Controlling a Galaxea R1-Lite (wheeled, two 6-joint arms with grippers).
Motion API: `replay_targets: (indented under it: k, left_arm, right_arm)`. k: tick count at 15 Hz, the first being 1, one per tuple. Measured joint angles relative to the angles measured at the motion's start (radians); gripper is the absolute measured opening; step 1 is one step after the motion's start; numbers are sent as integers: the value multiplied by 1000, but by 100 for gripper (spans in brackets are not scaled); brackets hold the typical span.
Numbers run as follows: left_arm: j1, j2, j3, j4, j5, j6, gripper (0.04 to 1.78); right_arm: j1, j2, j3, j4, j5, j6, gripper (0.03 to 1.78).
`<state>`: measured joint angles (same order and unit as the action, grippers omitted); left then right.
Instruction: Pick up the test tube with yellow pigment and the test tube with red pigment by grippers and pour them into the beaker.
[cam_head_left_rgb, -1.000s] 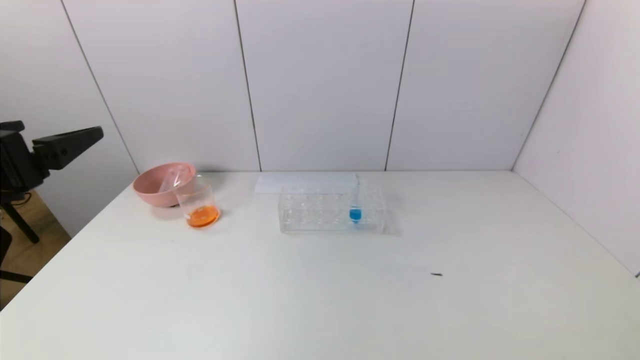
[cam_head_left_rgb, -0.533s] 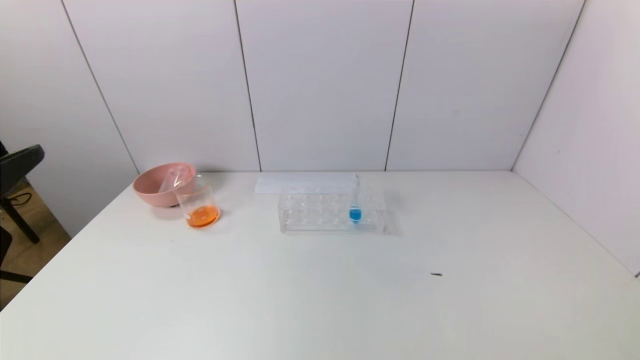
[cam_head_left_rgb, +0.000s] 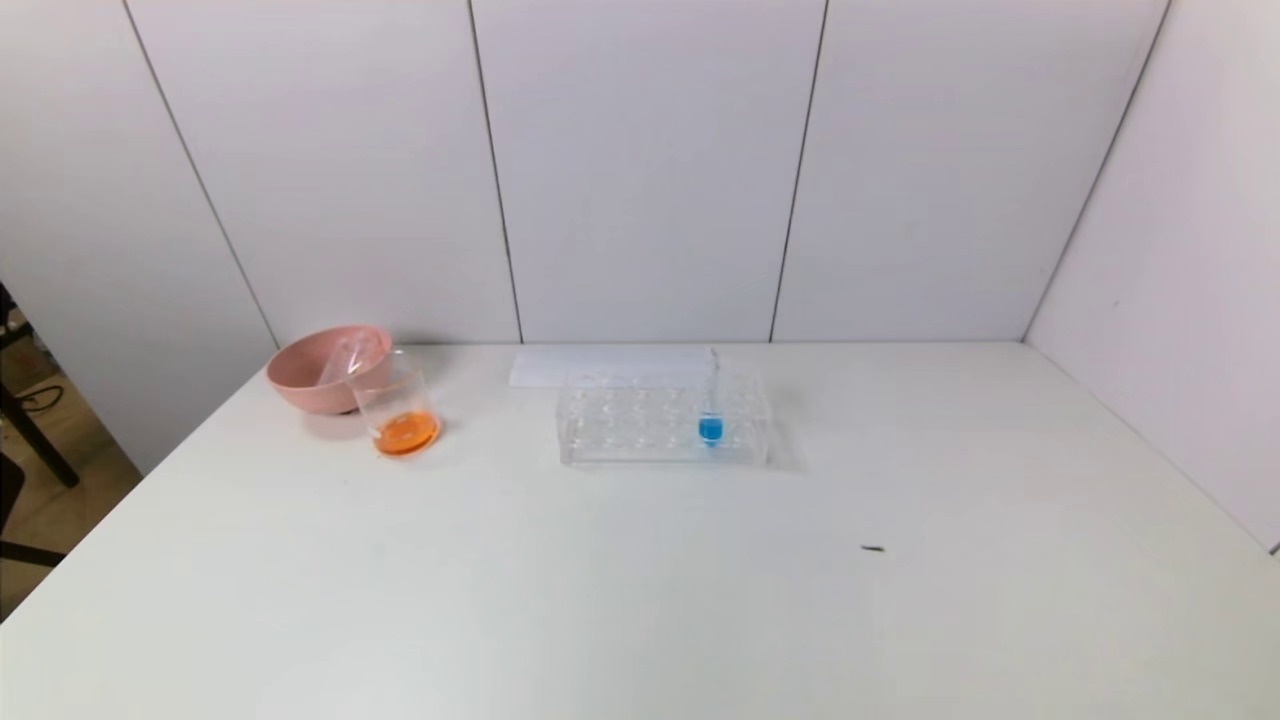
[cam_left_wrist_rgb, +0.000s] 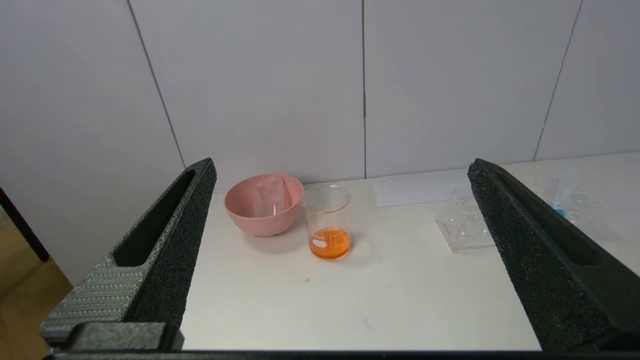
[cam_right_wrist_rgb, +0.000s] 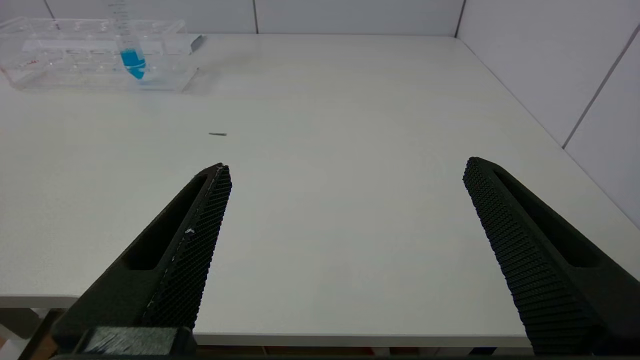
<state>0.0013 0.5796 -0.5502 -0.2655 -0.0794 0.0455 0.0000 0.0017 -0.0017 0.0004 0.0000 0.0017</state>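
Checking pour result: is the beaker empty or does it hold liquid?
It holds liquid: the beaker stands upright with a shallow orange layer at its bottom, clear glass above, beside the pink bowl.

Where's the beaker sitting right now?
In the head view the beaker stands far back on the table's left side, right beside the pink bowl and left of the clear tube rack.

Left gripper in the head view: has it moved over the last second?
Yes. It stood at that view's left edge, level with the wall above the pink bowl, and has withdrawn leftward out of frame. The left gripper now hangs open, off the table's left side.
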Motion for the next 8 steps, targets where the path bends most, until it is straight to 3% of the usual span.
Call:
replay_targets:
  k: [8]
  left_arm:
    - [29, -213, 79, 36, -48, 0, 176]
  right_arm:
    - [0, 0, 0, 0, 0, 0, 170]
